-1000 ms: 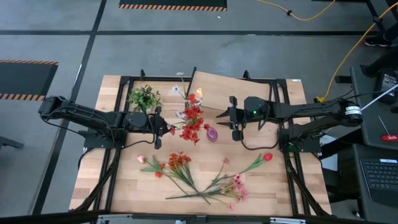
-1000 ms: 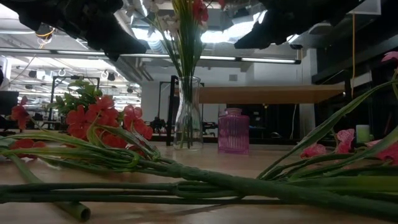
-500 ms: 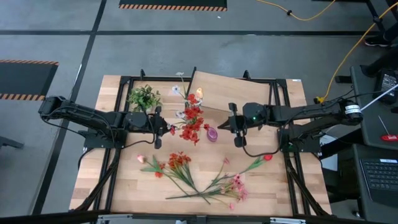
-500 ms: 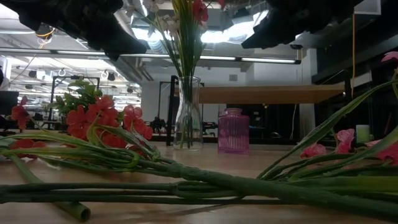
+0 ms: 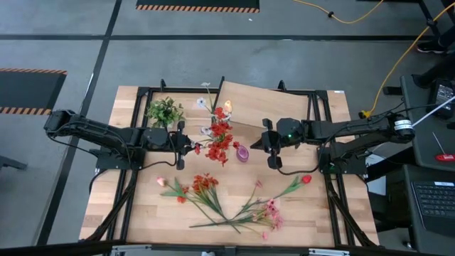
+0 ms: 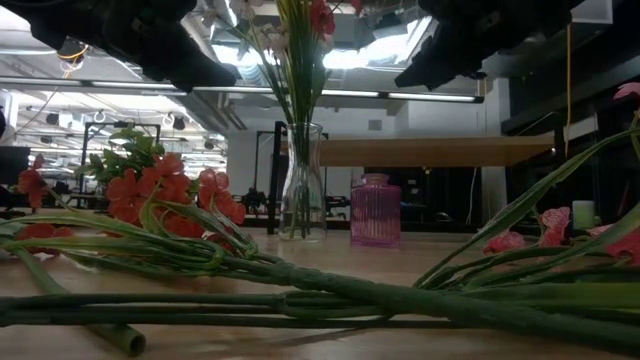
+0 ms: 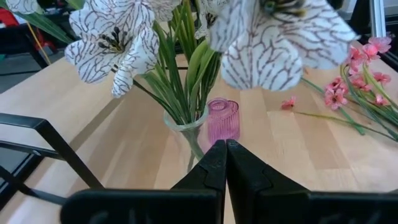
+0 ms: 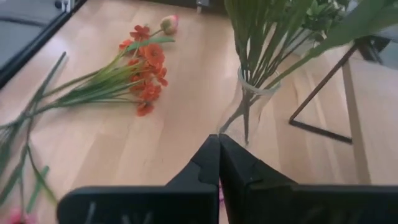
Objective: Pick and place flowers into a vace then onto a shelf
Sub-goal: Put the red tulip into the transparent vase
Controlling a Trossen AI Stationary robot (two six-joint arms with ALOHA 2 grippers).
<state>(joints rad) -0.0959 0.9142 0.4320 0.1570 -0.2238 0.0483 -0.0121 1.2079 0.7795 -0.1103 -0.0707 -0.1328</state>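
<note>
A clear glass vase [image 5: 215, 144] stands mid-table on its base, holding white, red and yellow flowers on green stalks [image 6: 296, 80]. My left gripper [image 5: 186, 146] hovers shut just left of it, pointing at it [image 7: 225, 144]. My right gripper [image 5: 264, 144] hovers shut right of it, fingers aimed at the vase [image 8: 219, 138]. Loose flowers lie flat near the near edge: an orange bunch [image 5: 202, 185], a pink bunch [image 5: 267, 212] and a red bud stem [image 5: 301, 180]. The shelf [image 5: 259, 107] stands behind the vase on black legs.
A small pink ribbed vase [image 5: 243, 153] stands between the glass vase and my right gripper. A green leafy tuft [image 5: 165, 111] sits at the far left. Black frame rails [image 5: 138, 107] run along the table's sides. Bare wood shows between the vases and the loose flowers.
My right gripper has moved a little toward the table's near edge and turned slightly, closing shut. The vase and the loose flowers have stayed where they were.
</note>
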